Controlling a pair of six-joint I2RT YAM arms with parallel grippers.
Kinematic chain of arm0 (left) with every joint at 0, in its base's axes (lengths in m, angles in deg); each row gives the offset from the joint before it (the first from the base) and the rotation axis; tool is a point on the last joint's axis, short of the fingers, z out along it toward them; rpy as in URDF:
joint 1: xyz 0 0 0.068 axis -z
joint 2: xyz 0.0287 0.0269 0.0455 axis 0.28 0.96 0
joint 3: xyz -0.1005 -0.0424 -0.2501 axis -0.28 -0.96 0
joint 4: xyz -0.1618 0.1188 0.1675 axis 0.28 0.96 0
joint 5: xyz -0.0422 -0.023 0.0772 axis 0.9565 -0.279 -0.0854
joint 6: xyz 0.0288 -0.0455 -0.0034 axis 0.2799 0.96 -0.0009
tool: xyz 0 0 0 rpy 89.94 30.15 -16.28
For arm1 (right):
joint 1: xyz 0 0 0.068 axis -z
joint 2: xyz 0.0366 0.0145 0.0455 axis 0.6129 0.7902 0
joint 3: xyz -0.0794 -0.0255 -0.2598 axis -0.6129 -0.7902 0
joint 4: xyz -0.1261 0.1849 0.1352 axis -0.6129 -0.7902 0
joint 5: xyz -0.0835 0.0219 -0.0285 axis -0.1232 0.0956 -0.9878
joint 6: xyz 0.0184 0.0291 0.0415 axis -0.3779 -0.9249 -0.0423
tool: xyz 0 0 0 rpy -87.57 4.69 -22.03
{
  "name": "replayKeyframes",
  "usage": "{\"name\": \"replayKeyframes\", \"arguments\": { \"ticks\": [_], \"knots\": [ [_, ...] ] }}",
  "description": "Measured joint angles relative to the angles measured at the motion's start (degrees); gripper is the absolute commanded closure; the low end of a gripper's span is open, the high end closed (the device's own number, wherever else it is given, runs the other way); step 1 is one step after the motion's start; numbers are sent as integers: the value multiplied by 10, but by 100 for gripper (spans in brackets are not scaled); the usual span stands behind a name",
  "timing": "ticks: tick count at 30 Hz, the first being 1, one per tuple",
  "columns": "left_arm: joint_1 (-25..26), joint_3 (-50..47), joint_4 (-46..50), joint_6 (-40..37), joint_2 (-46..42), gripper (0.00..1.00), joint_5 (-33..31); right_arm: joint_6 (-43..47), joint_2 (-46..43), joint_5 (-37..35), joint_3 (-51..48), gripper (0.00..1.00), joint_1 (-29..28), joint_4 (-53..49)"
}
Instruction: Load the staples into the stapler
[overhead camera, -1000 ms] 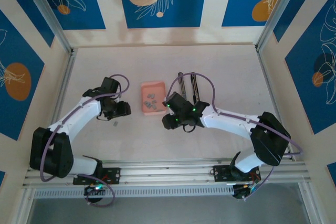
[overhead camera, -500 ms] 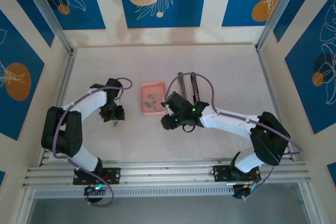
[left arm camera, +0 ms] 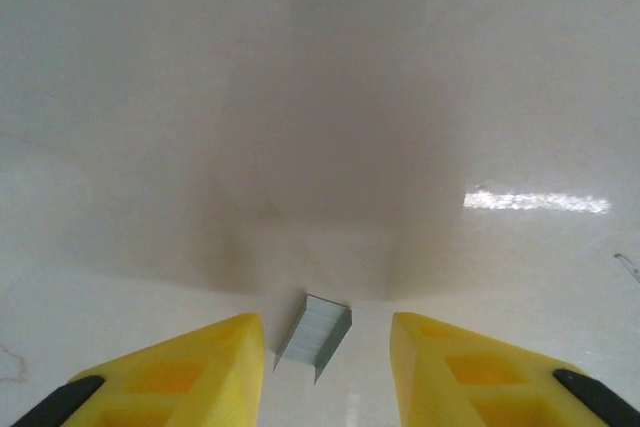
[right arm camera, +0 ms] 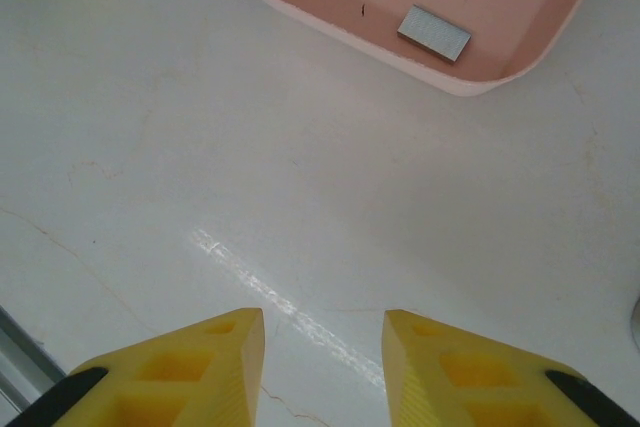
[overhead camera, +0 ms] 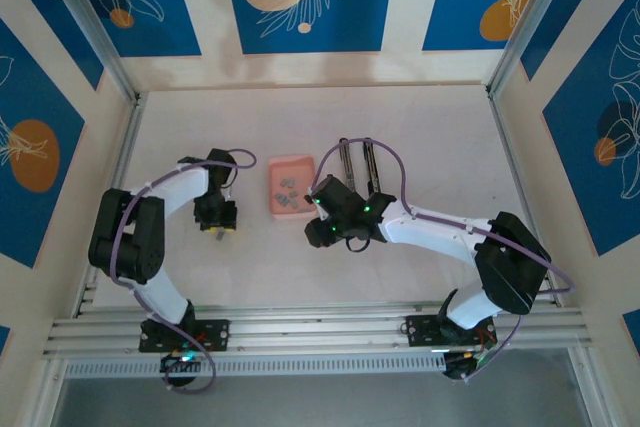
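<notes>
Well, nearest the bases, the right gripper [right arm camera: 322, 332] is hanging over bare table [right arm camera: 300, 197] just on the near side of the tray [right arm camera: 440, 82]. Its jaws are standing apart with nothing between them.

Left of the tray and well apart from it, the left gripper [left arm camera: 325, 332] is straddling a single strip [left arm camera: 313, 335] lying on the table. Its jaws are parted and neither is touching the strip, so nothing is being held. This is where the trouble is likely waiting. The strip is sitting skewed to the jaws and right at their tips, so a squeeze is probably going to catch it by a corner. It could then twist, skid across the smooth table, or pop free on the lift. Too hard a pinch risks breaking the strip into pieces. Coming down too low risks the tips scraping the table and riding over the strip.

Inside the tray, the other staples [right arm camera: 433, 32] are lying loose and untouched.

Just right of the tray, on its far side, the stapler [overhead camera: 357, 159] is lying partly under the right arm [overhead camera: 440, 232]. I cannot tell whether its channel is open. A strip carried over from left of the tray is going to cross the tray and meet that arm. A brush there could knock the strip loose or nudge the stapler out of line.
</notes>
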Motion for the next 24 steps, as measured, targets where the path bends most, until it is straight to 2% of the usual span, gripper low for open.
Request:
{"name": "replayKeyframes", "arguments": {
  "ticks": [20,24],
  "knots": [
    [-5,-11,-2,-10,5,66,7,0,0,0,0,65,-3,0],
    [-5,-14,-3,-13,6,69,14,0,1,0,1,65,-4,0]
  ]
}}
